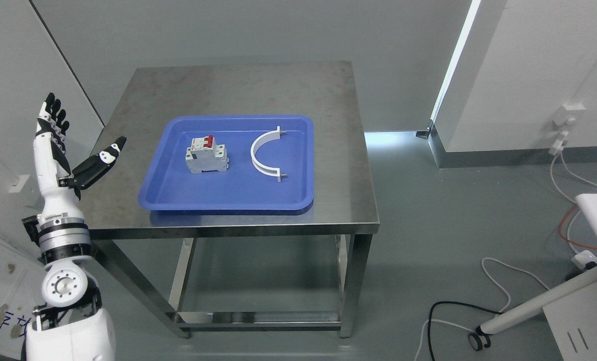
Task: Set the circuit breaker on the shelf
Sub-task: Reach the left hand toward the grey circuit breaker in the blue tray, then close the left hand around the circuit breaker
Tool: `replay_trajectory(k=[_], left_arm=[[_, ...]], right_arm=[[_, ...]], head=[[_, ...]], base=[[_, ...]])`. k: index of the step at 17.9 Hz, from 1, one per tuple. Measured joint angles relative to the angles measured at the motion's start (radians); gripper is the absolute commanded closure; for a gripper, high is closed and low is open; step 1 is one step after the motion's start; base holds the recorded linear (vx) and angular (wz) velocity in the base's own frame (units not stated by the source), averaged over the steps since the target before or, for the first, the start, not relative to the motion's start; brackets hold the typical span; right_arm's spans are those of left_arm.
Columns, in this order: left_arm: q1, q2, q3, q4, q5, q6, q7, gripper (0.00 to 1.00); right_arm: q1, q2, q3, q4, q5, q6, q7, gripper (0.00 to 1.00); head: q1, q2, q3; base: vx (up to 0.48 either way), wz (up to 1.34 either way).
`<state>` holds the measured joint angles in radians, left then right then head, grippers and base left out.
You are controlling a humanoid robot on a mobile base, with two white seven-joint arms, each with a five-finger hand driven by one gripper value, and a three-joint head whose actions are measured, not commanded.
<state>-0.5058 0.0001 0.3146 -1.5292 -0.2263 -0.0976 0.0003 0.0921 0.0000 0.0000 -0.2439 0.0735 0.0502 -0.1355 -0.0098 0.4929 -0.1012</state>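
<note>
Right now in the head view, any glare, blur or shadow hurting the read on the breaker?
Head view: sharp overall, the circuit breaker in the blue tray reads cleanly. Soft overhead light, only a faint shadow under the tray's front edge. The steel table shows dull sheen, no hard glare. A bright strip by the wall is blown out. The left hand is in focus, fingers spread.

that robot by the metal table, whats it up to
Nothing is being handled yet. The left robot hand is raised at the table's left edge, fingers spread and empty. The circuit breaker sits untouched in the blue tray on the metal table, with a white curved bracket lying apart to its right. The right arm is out of view, and no shelf shows in this view.
</note>
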Motion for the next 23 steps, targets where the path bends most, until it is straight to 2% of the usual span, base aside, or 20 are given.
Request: replay_trajectory(k=[5,7,8,10,13,19,23], left_arm=[[0.006,0.0,-0.021,0.001,0.001,-0.004,-0.006,0.0],[-0.001,0.0,-0.029,0.002,0.002,-0.018,-0.067,0.02],[-0.004,0.008,-0.035,0.002,0.001,-0.019,-0.137,0.03],[-0.01,0.04,-0.051,0.003,-0.001,-0.021,-0.301,0.05],[-0.02,0.097,-0.083,0.017,-0.008,-0.025,-0.421,0.07],[-0.088,0.204,-0.166,0.111,-0.117,0.031,-0.483,0.07],[-0.136,0.245,-0.215,0.184,-0.18,0.054,-0.542,0.18]], right_arm=[[0.0,0.0,0.0,0.0,0.0,0.0,-0.001,0.0],[0.0,0.0,0.0,0.0,0.0,0.0,-0.001,0.0],[0.0,0.0,0.0,0.0,0.0,0.0,-0.001,0.0],[0.0,0.0,0.0,0.0,0.0,0.0,-0.001,0.0],[0.0,0.0,0.0,0.0,0.0,0.0,-0.001,0.0],[0.0,0.0,0.0,0.0,0.0,0.0,-0.006,0.0],[0.0,0.0,0.0,0.0,0.0,0.0,-0.002,0.0]], head=[[0.0,0.0,0.0],[0.0,0.0,0.0],[0.0,0.0,0.0],[0.0,0.0,0.0],[0.0,0.0,0.0],[0.0,0.0,0.0],[0.0,0.0,0.0]], base=[[0.058,0.01],[0.023,0.0],[0.012,0.0],[0.0,0.0],[-0.003,-0.03],[0.028,-0.06],[0.047,-0.04]])
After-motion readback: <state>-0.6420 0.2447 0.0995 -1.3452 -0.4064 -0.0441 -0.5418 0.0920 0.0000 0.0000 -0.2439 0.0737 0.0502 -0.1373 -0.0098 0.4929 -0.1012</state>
